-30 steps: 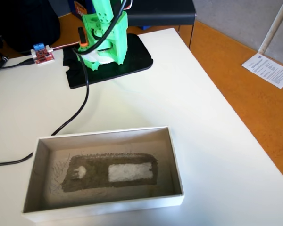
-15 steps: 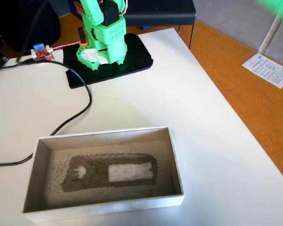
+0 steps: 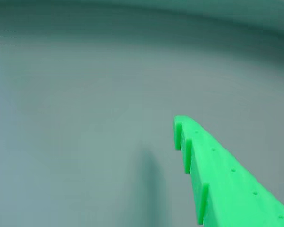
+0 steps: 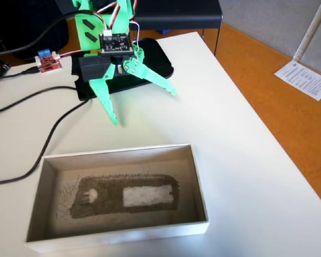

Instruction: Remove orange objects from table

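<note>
The orange fuzzy lump is not in view in either frame. My green gripper (image 4: 144,107) hangs just above the white table (image 4: 241,134) near its far side, behind the box. Its jaws are spread wide apart and hold nothing. In the wrist view only one green finger (image 3: 217,179) shows at the lower right, over bare table surface (image 3: 85,118); the other finger is out of frame.
A shallow white box (image 4: 200,187) with a grey, scuffed inside stands at the table's near side and holds nothing. The arm's black base (image 4: 158,59), a small red circuit board (image 4: 48,61) and black cables (image 4: 53,139) lie at the back left. The orange-brown floor (image 4: 267,80) is to the right.
</note>
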Controlling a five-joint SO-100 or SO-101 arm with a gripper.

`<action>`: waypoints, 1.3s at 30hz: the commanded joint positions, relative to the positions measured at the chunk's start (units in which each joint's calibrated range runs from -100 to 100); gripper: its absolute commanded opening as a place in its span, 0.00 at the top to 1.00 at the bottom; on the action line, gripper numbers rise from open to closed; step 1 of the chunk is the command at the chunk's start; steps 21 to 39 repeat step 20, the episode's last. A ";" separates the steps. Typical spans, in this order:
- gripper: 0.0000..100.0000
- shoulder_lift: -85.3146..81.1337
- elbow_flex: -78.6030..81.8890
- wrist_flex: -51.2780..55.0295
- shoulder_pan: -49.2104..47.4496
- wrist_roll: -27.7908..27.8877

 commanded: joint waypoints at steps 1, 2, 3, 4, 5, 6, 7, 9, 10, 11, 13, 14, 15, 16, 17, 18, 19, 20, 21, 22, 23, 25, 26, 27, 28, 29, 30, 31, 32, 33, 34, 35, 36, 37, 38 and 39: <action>0.43 -7.15 0.36 13.26 -0.25 -6.06; 0.43 -7.15 0.36 13.26 -0.77 -9.08; 0.43 -7.15 0.36 13.26 -1.07 -11.09; 0.43 -7.15 0.36 13.26 -1.29 -12.16; 0.43 -7.15 0.36 13.26 -1.36 -12.55; 0.43 -7.15 0.36 13.26 -1.36 -13.09; 0.43 -7.15 0.36 13.26 -1.36 -14.07; 0.43 -7.15 0.36 13.18 -1.36 -15.29; 0.43 -7.15 0.36 13.18 -1.51 -15.29; 0.43 -7.15 0.36 13.18 -1.73 -15.29; 0.43 -7.15 0.36 13.18 -2.40 -15.29; 0.43 -7.15 0.36 13.18 -2.77 -15.29; 0.43 -7.15 0.36 13.18 -3.21 -15.29; 0.43 -7.15 0.36 13.18 -3.66 -15.29; 0.43 -7.15 0.36 13.18 -4.02 -15.29; 0.43 -7.15 0.36 13.18 -4.39 -15.29; 0.43 -7.15 0.36 13.18 -4.76 -15.29; 0.43 -7.15 0.36 13.18 -4.91 -15.24; 0.43 -7.15 0.36 13.18 -4.91 -15.24; 0.43 -7.15 0.36 13.18 -4.91 -15.24; 0.43 -7.15 0.36 13.18 -4.91 -15.24; 0.43 -7.15 0.36 13.18 -4.91 -15.24; 0.43 -7.15 0.36 13.18 -4.91 -15.24; 0.43 -7.15 0.36 13.18 -4.91 -15.24; 0.43 -7.15 0.36 13.18 -4.91 -15.24; 0.43 -7.15 0.36 13.18 -4.91 -15.24; 0.43 -7.15 0.36 13.18 -4.91 -15.24; 0.43 -7.15 0.36 13.18 -4.91 -15.24; 0.43 -7.15 0.36 13.18 -4.91 -15.24; 0.43 -7.15 0.36 13.18 -4.91 -15.24; 0.43 -7.15 0.36 13.18 -4.91 -15.24; 0.43 -7.15 0.36 13.18 -4.91 -15.24; 0.43 -7.15 0.36 13.18 -4.91 -15.24; 0.43 -7.15 0.36 13.18 -4.91 -15.24; 0.43 -7.15 0.36 13.18 -4.91 -15.24; 0.43 -7.15 0.36 13.18 -4.91 -15.24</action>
